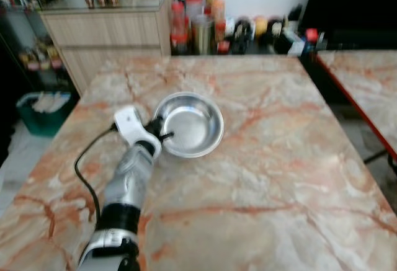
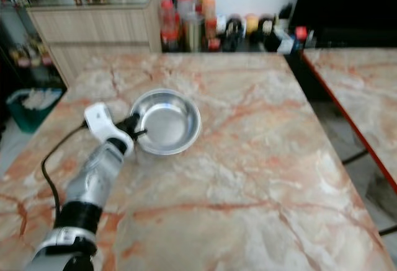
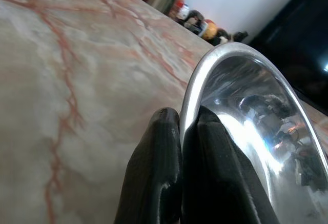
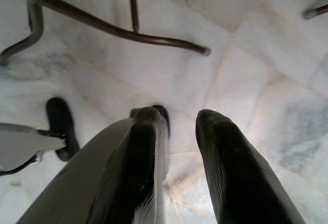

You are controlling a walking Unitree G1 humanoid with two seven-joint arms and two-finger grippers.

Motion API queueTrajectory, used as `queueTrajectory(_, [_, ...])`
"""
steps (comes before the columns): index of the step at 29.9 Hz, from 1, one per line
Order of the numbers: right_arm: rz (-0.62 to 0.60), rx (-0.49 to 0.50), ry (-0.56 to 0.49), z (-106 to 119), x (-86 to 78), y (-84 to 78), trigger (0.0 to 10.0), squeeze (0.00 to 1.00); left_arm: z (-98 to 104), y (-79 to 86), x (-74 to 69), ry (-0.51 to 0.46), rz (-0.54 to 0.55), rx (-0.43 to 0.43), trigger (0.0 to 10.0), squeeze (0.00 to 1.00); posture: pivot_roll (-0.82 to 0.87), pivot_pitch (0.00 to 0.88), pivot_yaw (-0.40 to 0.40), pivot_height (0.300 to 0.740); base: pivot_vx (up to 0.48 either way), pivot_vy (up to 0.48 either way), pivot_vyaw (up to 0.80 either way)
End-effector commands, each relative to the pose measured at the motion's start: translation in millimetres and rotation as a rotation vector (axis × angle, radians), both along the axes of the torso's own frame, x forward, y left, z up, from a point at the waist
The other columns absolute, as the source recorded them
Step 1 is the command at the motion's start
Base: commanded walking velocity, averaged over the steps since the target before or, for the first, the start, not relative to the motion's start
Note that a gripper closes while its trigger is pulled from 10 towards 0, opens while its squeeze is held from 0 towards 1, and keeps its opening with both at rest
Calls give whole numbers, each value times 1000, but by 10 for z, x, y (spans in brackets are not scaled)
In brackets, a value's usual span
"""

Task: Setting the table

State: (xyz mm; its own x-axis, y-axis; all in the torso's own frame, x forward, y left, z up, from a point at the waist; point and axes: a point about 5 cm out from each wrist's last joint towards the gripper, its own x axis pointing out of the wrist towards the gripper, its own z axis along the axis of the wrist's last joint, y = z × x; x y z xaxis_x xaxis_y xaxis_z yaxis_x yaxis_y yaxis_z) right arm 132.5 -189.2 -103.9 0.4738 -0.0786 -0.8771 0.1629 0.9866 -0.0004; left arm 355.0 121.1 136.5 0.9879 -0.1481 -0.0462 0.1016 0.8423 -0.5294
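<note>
The left gripper [image 1: 162, 136] pinches the near-left rim of one steel bowl [image 1: 192, 125] held above the marble table [image 1: 279, 178] — the left wrist view shows what the head views cannot: one black finger [image 3: 154, 178] outside the rim, the other inside, clamped tight. The right gripper [image 4: 179, 131] hangs over a pale tiled floor [image 4: 246, 39], its two fingers slightly apart. Beyond the bowl, jars and bottles [image 1: 205, 26] crowd the table's far edge — too blurred to count.

I can read no text, label or number anywhere; the bottles and jars [image 1: 211, 20] at the table's far edge are too blurred
</note>
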Motion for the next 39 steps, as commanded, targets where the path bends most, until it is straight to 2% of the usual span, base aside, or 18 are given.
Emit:
queueTrajectory(1, [-20, 9, -7, 4, 14, 5, 10000, 0, 69, 80, 7, -27, 16, 3, 10000, 0, -52, 9, -1, 740, 0, 0, 0])
queueTrajectory(11, [-21, 11, -10, 11, 35, 0, 10000, 0, 67, 97, 5, -21, 26, 16, 10000, 0, -48, 2, -3, 740, 0, 0, 0])
queueTrajectory(17, [-24, 14, -11, 11, 39, 12, 10000, 0, 69, 111, 10, 16, 23, 65, 10000, 0, -45, 9, 2, 740, 0, 0, 0])
queueTrajectory(26, [-29, 16, -12, 11, 44, 21, 10000, 0, 132, 107, 13, 11, 9, 47, 10000, 0, -44, 15, 7, 740, 0, 0, 0])
queueTrajectory(31, [-41, 18, -14, 13, 51, 21, 10000, 0, 102, 56, 9, 64, -25, 56, 10000, 0, -45, 26, 13, 740, 0, 0, 0])
queueTrajectory(35, [-44, 19, -14, 15, 57, 22, 10000, 0, 88, -59, -40, 86, -112, 52, 10000, 0, -43, 31, 15, 740, 0, 0, 0])
queueTrajectory(36, [-43, 20, -15, 16, 61, 26, 10000, 0, 72, -71, -57, 102, -120, 74, 10000, 0, -45, 33, 17, 740, 0, 0, 0])
queueTrajectory(39, [-43, 21, -17, 17, 66, 27, 10000, 0, 23, -59, -84, 142, -100, 65, 10000, 0, -43, 33, 17, 740, 0, 0, 0])
